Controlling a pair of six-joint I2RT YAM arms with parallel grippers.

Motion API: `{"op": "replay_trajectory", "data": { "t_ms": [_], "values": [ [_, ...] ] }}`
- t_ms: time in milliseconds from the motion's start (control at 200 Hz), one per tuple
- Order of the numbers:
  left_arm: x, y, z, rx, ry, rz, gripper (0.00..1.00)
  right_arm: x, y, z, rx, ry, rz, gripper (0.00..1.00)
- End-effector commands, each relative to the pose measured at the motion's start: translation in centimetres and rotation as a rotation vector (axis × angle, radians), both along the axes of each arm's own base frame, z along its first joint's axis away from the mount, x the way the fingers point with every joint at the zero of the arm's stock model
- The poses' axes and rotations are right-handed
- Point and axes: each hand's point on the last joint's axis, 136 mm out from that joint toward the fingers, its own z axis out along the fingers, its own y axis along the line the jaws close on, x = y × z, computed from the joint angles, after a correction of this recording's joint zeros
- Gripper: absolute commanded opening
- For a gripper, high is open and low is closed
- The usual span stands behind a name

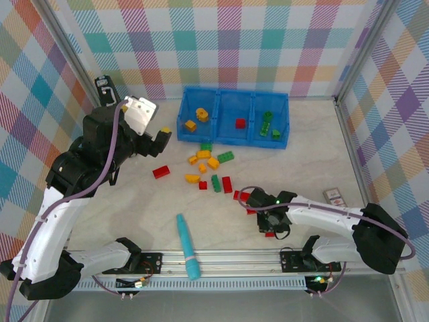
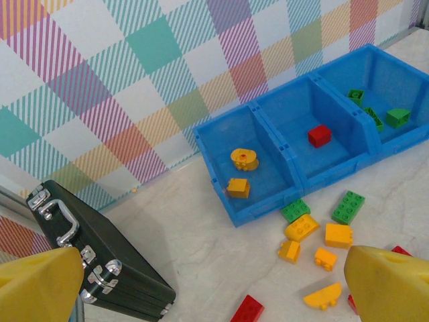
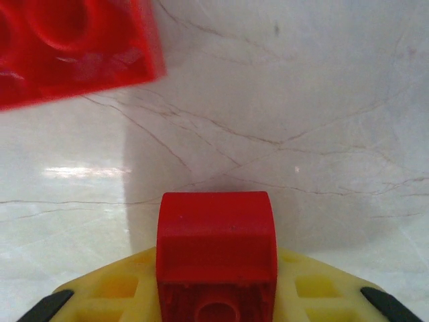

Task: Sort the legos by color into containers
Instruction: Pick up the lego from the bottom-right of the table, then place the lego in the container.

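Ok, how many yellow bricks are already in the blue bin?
2, both in the left compartment of the blue bin: a round yellow brick toward the back, a squarer one nearer the front wall. That wall might hide another.

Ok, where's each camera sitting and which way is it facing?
Top external: above and behind the bases, looking down on the table; shows both arms, left gripper, right gripper.
Left wrist: raised, angled down at the blue bin; its yellow fingers at bottom corners.
Right wrist: close above the table, facing it; red brick between its fingers.
Shared: top and left wrist both show the blue bin.
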Motion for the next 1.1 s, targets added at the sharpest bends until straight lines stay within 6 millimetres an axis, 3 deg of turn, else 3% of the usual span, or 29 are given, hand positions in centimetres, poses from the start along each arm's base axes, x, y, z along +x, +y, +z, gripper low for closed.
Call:
{"op": "replay_trajectory", "data": {
  "t_ms": [0, 125, 350, 495, 625, 835, 975, 1095],
  "values": [
    [-0.4, 0.0, 0.5, -0.013, -0.019, -0.005, 1.00, 4.2, 2.0, 4.5, 0.036, -0.095, 0.081, 0.29],
    [-0.4, 0.1, 0.4, -0.013, -0.021, -0.005, 1.00, 10.6, 3.5, 9.9, 0.082, -0.231, 0.176, 0.29],
    [-0.4, 0.2, 0.7, -0.012, -0.029, -0.002, 1.00, 24.0, 5.9, 19.3, 0.072, -0.544, 0.322, 0.31],
    [-0.3, -0.3, 0.5, -0.001, 0.004, -0.022, 1.00, 31.3, 8.5, 22.8, 0.034, -0.713, 0.402, 0.32],
    [-0.2, -0.5, 0.6, -0.003, 0.010, -0.027, 1.00, 36.8, 10.0, 22.1, 0.034, -0.761, 0.425, 0.32],
    [-0.4, -0.8, 0.7, 0.001, 0.004, -0.049, 1.00, 43.8, 12.1, 17.9, 0.028, -0.737, 0.474, 0.33],
    [-0.2, -0.4, 1.0, 0.017, -0.009, -0.027, 1.00, 46.6, 12.8, 15.2, 0.043, -0.711, 0.476, 0.36],
    [-0.1, -0.4, 1.1, 0.022, -0.014, -0.025, 1.00, 47.4, 13.4, 13.2, 0.060, -0.697, 0.478, 0.39]
  ]
}}
